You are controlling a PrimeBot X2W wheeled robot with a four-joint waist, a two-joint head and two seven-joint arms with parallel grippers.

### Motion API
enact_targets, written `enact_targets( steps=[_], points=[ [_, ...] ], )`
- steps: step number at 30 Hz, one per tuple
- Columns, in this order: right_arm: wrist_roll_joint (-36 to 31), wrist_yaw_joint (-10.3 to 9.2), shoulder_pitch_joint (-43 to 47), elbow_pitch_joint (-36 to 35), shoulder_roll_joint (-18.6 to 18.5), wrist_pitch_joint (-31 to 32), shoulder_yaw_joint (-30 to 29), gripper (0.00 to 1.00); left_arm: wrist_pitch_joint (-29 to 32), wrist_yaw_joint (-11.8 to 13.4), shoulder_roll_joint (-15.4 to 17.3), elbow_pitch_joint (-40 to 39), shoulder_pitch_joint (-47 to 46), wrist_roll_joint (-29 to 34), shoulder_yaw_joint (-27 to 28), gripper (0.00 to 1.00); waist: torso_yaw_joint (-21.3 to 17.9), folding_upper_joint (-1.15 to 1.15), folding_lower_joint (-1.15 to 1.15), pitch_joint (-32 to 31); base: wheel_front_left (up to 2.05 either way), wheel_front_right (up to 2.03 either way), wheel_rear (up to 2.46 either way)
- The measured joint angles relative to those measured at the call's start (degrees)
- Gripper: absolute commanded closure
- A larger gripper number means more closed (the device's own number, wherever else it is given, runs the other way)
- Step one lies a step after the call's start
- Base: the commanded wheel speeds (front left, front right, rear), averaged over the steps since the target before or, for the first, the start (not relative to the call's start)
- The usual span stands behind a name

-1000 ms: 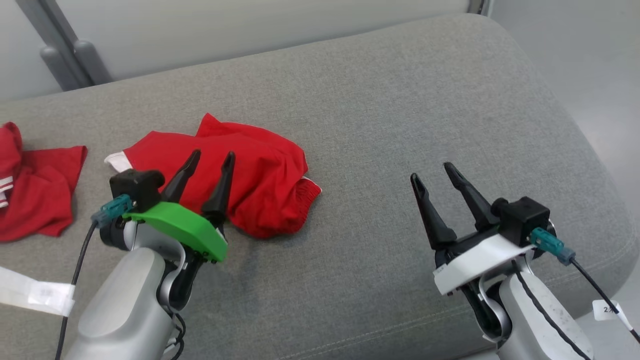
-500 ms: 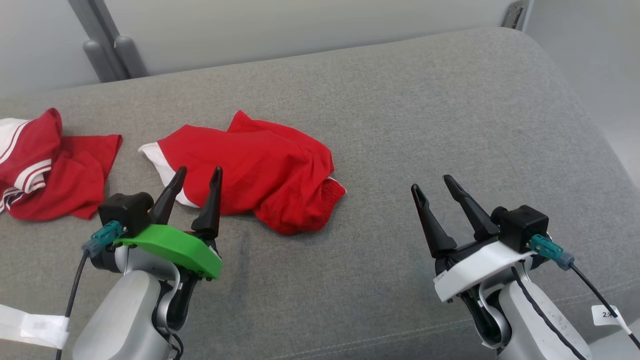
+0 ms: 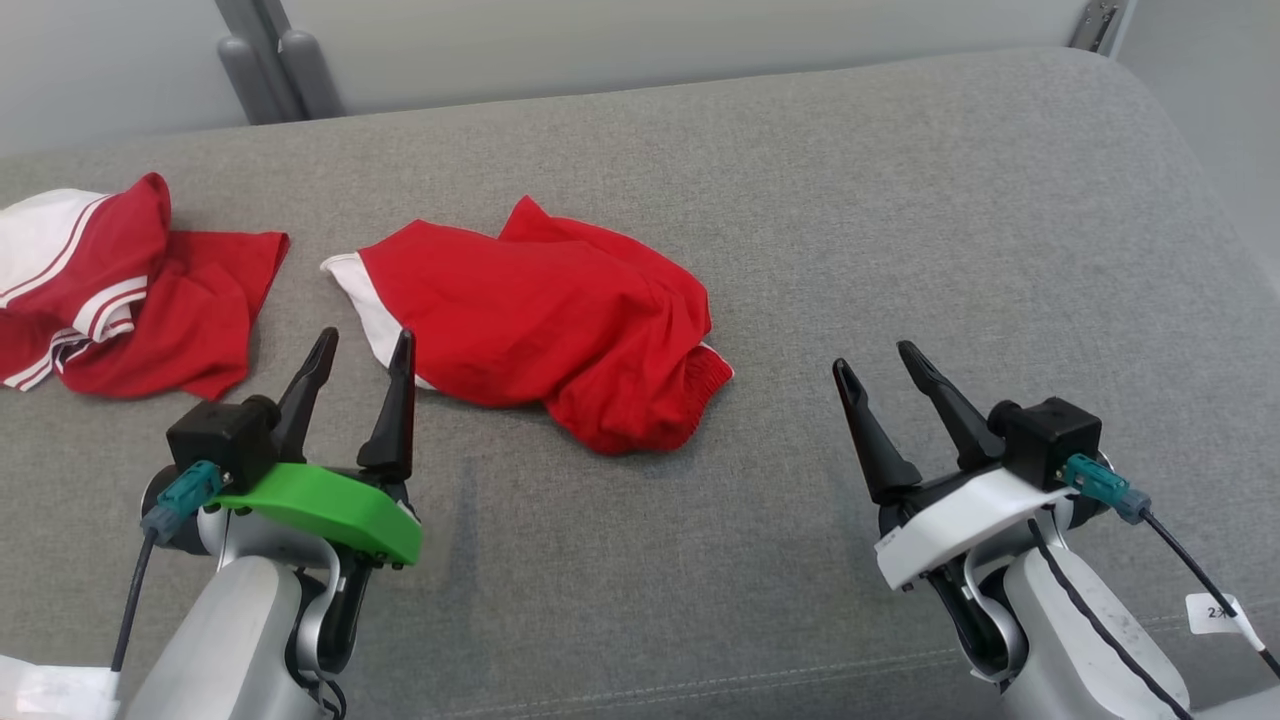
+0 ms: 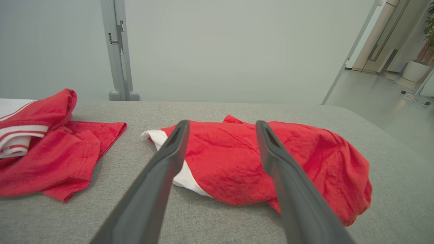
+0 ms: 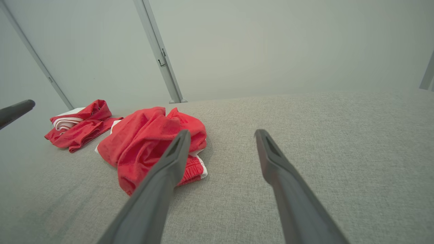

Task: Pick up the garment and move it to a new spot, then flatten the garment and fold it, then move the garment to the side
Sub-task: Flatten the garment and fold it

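Garment (image 3: 545, 330) not in your grip. Nearest you, both grippers over grey cushion (image 3: 900, 200). Your left gripper (image 3: 362, 340): fingers spread, empty, aimed at garment's white-edged left end. Your right gripper (image 3: 877, 358): fingers spread, empty, well right of garment. Next out: garment itself, crumpled red heap lying mid-cushion. Farther left: second red-and-white garment (image 3: 120, 290), apart from first. Beyond cushion: grey post (image 3: 270, 60), pale wall.

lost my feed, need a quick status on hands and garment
Left hand open, empty, near the crumpled red fabric garment. Right hand open, empty, clear of it. Red-and-white striped cloth lies apart to the left.
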Motion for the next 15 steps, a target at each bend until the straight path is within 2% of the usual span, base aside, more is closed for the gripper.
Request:
enact_targets(
  steps=[4, 15],
  points=[
    [0.0, 0.00, -1.8, 1.8, 0.0, 0.6, 0.3, 0.00, 0.0, 0.0, 0.0, -1.3, 0.4, 0.5, 0.5, 0.00, 0.8, 0.00, 0.00, 0.8, 0.00, 0.00, 0.00],
    [0.0, 0.00, -7.5, 8.8, -0.1, 7.7, 1.0, 0.00, 0.0, 0.0, -1.2, -3.6, 0.8, 0.8, 1.1, 0.00, 3.8, 0.00, 0.00, 3.9, 0.00, 0.00, 0.00]
  ],
)
